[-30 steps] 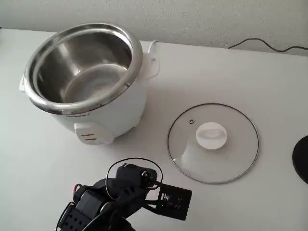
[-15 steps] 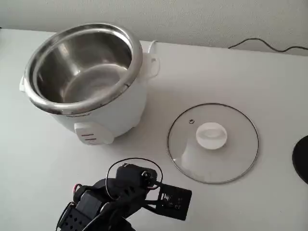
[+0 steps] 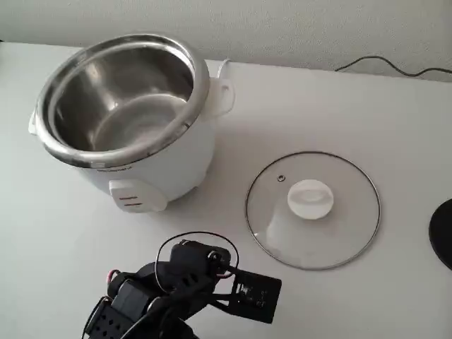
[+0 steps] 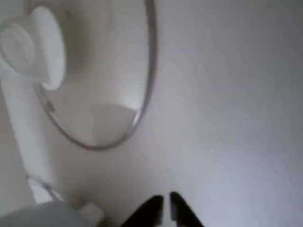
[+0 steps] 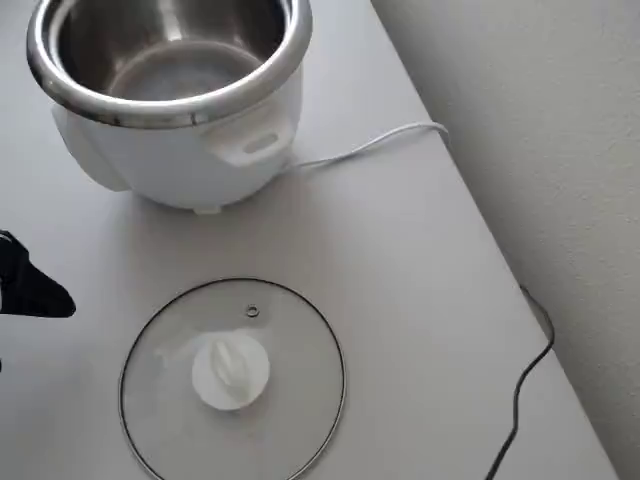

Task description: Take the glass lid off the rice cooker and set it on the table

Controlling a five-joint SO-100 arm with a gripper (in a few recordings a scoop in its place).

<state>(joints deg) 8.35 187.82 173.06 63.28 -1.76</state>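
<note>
Fingers [image 4: 165, 208]: two dark tips at the bottom edge of the wrist view, nearly pressed together with only a thin slit between them, pinching nothing. They hang over bare table [image 4: 227, 94], apart from the lid.

Lid [image 4: 102, 85]: in the wrist view its metal rim curves up and left of the fingers, white knob [image 4: 33, 45] at upper left. In the fixed view the lid [image 3: 313, 210] lies flat on the table [image 3: 339, 106], knob [image 3: 310, 198] up, small steam hole [image 3: 281, 178] toward the top of the glass. Overhead view: lid [image 5: 232, 378] flat, steam hole [image 5: 251, 311] on the side facing the cooker.

Cooker [image 3: 131, 120]: stands upright above the lid in the fixed view, apart from it, open, steel pot bare. Switch panel [image 3: 131, 196] faces the left edge. Overhead, the cooker [image 5: 175, 100] sits to the upper left of the lid; a white cord [image 5: 370, 147] runs from it toward the wall.

Arm [image 3: 183, 286]: dark body at the bottom edge of the overhead view, below the cooker and left of the lid, touching neither. A dark part of it [image 5: 30, 290] shows at the left edge of the fixed view.

Black cable [image 3: 395, 67] lies along the table's far edge.
</note>
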